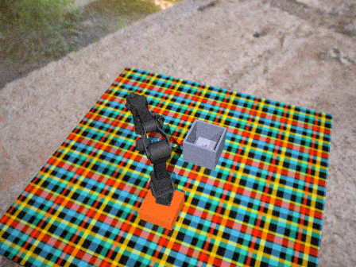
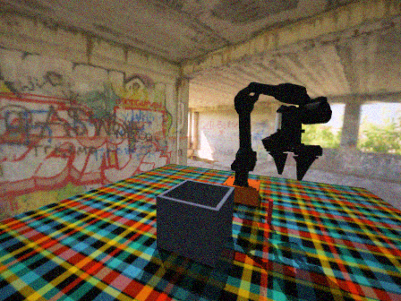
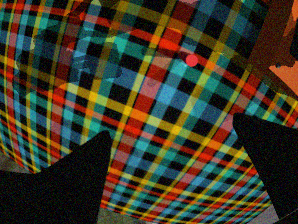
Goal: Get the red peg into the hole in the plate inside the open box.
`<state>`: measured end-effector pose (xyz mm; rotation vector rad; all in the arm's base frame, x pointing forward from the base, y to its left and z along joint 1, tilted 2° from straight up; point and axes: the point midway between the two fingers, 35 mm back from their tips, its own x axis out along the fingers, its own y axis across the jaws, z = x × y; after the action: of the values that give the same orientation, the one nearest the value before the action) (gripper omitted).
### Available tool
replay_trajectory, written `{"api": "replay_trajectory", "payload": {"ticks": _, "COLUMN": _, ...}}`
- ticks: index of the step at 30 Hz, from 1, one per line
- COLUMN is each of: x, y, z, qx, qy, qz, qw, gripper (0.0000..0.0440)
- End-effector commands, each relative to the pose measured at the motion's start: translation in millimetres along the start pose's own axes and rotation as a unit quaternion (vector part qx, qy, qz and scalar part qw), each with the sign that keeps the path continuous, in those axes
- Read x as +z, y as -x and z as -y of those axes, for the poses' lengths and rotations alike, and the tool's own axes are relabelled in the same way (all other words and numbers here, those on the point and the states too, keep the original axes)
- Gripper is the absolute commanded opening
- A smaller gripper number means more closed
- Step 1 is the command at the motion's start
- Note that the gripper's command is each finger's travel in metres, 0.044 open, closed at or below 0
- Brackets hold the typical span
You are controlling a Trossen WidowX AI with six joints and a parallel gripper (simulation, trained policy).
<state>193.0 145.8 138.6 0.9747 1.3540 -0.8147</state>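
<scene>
The red peg point(image 2: 269, 211) point(image 3: 191, 60) stands upright on the checkered cloth, just right of the arm's base in the exterior view; the wrist view shows it from above as a round red top. I cannot make it out in the top view. My gripper point(image 2: 291, 176) point(image 3: 171, 124) is open and empty, pointing down, well above the cloth and the peg. The peg lies beyond the line between the fingertips in the wrist view. The grey open box point(image 1: 199, 156) point(image 2: 192, 228) stands apart from the peg. A pale plate point(image 1: 203, 142) shows at its bottom.
The orange base point(image 1: 159, 212) point(image 2: 246, 195) of the arm is near the peg and also shows at the upper right of the wrist view. The box walls rise high around the plate. The checkered cloth point(image 1: 270, 199) point(image 2: 112, 246) lies under everything.
</scene>
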Motion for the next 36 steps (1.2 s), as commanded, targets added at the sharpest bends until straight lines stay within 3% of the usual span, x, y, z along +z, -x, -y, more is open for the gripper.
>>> {"api": "replay_trajectory", "payload": {"ticks": 1, "x": 4.7, "y": -14.5, "z": 12.7, "qx": -0.04, "qy": -0.013, "qz": 0.002, "qw": 0.999, "gripper": 0.044}}
{"api": "replay_trajectory", "payload": {"ticks": 13, "x": 17.1, "y": -53.1, "z": 37.7, "qx": -0.107, "qy": -0.03, "qz": 0.02, "qw": 0.994, "gripper": 0.044}}
{"api": "replay_trajectory", "payload": {"ticks": 27, "x": 32.8, "y": -102.6, "z": 48.6, "qx": -0.112, "qy": -0.063, "qz": 0.042, "qw": 0.991, "gripper": 0.0426}}
{"api": "replay_trajectory", "payload": {"ticks": 33, "x": 36.4, "y": -119.5, "z": 50.4, "qx": -0.107, "qy": -0.078, "qz": 0.046, "qw": 0.99, "gripper": 0.0397}}
{"api": "replay_trajectory", "payload": {"ticks": 36, "x": 36.5, "y": -126.8, "z": 48.8, "qx": -0.102, "qy": -0.082, "qz": 0.045, "qw": 0.99, "gripper": 0.0338}}
